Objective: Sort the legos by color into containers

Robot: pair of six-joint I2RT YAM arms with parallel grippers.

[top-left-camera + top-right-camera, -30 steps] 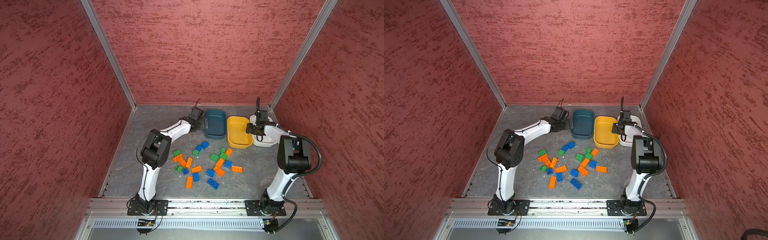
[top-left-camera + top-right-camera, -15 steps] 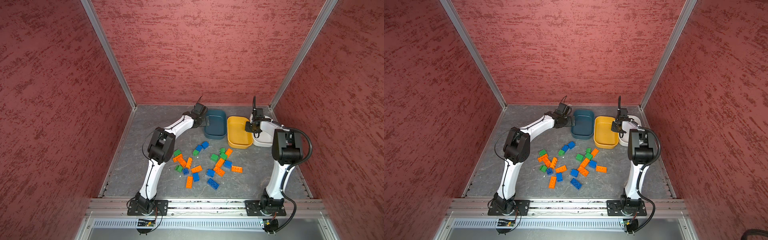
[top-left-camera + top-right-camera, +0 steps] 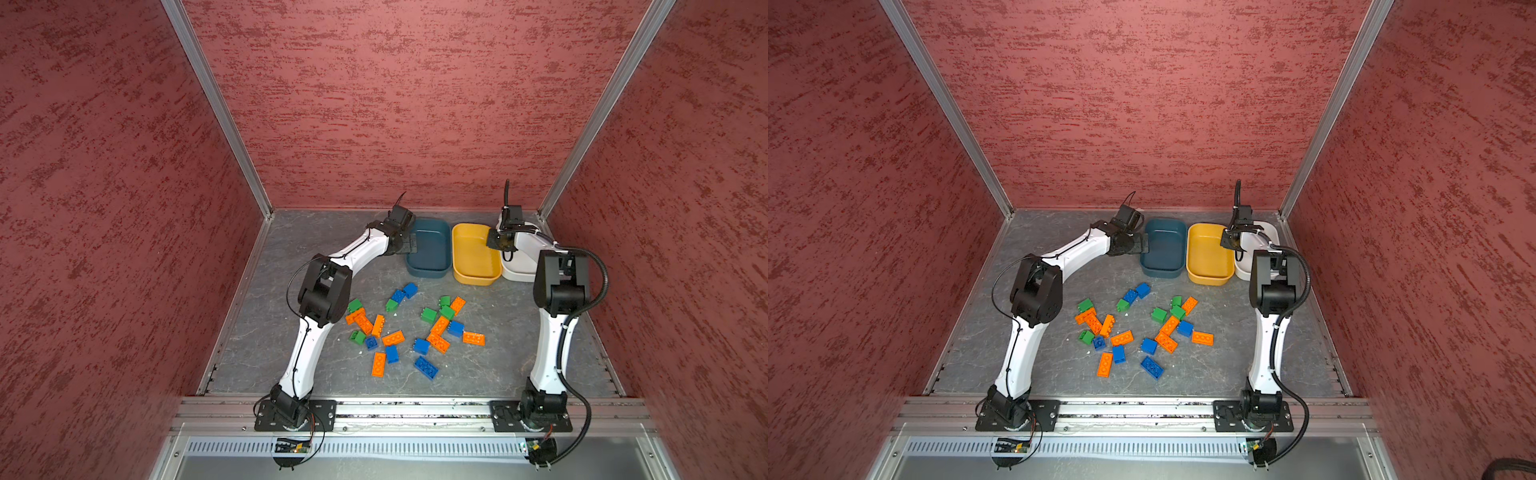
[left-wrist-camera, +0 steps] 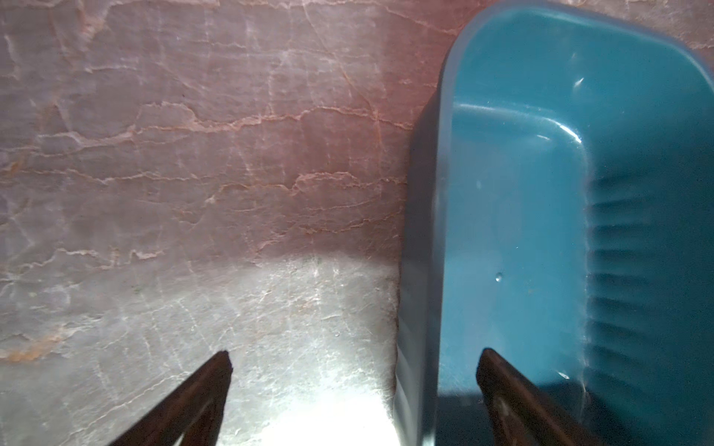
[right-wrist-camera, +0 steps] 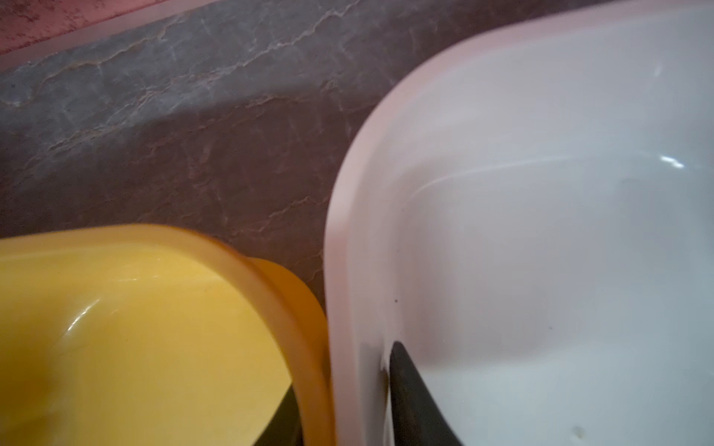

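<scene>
Tub rims engaged.
Open left fingers (image 4: 201,397) set astride teal tub (image 4: 502,231) wall; right fingers (image 5: 413,401) clamped on touching yellow tub (image 5: 270,278), white tub (image 5: 347,231).

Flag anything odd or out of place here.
The right tool is clamped across the touching rims of the yellow tub and white tub, one finger inside each, not on any of the legos.

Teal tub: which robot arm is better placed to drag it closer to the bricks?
Probably left. The left gripper, open, straddles the teal tub wall; the right gripper is shut on the white tub.
</scene>
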